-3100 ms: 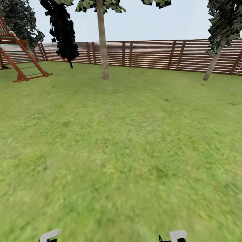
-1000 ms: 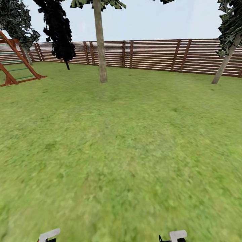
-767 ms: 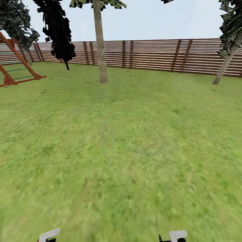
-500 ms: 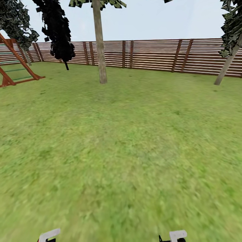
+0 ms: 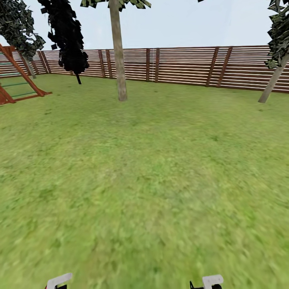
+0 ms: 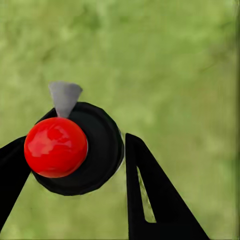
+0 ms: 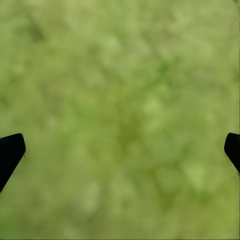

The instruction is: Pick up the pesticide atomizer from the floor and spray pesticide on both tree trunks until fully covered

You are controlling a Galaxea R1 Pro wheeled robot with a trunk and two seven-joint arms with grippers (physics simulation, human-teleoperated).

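Red-capped atomizer (image 6: 65, 150) between left gripper (image 6: 70, 165) fingers

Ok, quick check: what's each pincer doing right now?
Left pincer: closed on the pesticide atomizer, red cap and grey nozzle showing between the fingers.
Right pincer: open, empty, fingers wide apart over the grass.

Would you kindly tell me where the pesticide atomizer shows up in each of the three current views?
Head view: I cannot find it on the lawn.
Left wrist view: pesticide atomizer, red knob and black body, clamped between the left gripper fingers.
Right wrist view: grass between the open right gripper fingers, no atomizer.
Shared landmark: the green lawn.
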